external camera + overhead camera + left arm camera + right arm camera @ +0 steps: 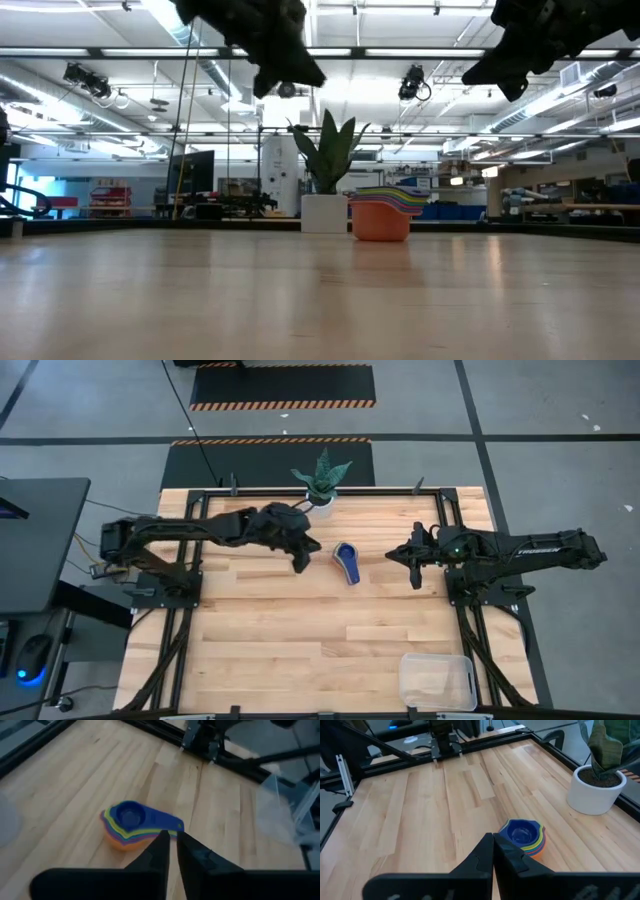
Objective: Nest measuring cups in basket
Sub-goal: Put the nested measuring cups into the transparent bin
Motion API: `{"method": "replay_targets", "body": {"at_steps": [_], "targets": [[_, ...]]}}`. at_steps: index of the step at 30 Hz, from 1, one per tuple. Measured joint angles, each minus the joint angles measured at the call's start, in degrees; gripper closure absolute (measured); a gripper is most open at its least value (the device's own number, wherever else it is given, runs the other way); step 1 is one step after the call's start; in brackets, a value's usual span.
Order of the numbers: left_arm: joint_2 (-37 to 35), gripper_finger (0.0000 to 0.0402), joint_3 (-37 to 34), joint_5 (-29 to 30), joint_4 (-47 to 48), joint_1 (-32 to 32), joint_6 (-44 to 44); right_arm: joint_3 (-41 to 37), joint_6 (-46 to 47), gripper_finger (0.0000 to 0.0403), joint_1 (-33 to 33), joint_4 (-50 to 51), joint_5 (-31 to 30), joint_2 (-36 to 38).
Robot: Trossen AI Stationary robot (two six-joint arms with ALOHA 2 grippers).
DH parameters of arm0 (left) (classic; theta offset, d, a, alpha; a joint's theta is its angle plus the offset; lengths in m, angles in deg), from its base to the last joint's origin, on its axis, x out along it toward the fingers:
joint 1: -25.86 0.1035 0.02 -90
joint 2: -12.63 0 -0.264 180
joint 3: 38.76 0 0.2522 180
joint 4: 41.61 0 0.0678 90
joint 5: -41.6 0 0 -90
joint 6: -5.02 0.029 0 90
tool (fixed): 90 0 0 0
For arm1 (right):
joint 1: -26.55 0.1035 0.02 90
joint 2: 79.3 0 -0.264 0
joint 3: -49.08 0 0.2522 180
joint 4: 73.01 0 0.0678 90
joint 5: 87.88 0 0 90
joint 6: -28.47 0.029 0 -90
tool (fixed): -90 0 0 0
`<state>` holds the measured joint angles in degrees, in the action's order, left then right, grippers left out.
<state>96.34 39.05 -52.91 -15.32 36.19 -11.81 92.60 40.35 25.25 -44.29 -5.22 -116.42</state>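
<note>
1. Pale wooden plank table (300, 630), black-framed, on grey floor with hazard-striped mats (283, 387).
2. Nested stack of coloured plastic measuring cups (346, 558), blue uppermost, lies mid-table beside the white potted plant (321, 488).
3. Clear plastic basket (437, 680) sits at a table corner, well apart.
4. Left gripper (172, 845) hangs above the cups, fingers narrowly parted, holding nothing; right gripper (493, 851) hangs pressed together.

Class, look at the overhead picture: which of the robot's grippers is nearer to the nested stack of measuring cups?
The left gripper is nearer, raised just beside the stack of measuring cups on its left-arm side. The right gripper hangs farther off on the opposite side.
</note>
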Motion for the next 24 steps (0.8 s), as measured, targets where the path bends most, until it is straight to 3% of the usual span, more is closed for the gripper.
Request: {"method": "replay_targets", "body": {"at_steps": [5,16,24], "targets": [[-6.18,0.0396,-2.82,0.97,4.38,-0.59,1.63,0.00,0.00,0.0391,0.01,0.01,0.00,0.00],[-30.51,0.0389,-24.55,2.35,-4.27,-0.96,0.67,0.00,0.00,0.0391,0.01,-0.85,0.00,0.00],[-44.13,0.0389,-33.65,3.25,-5.37,-0.94,0.77,0.00,0.00,0.0391,0.00,-2.04,-0.01,0.00]]}}
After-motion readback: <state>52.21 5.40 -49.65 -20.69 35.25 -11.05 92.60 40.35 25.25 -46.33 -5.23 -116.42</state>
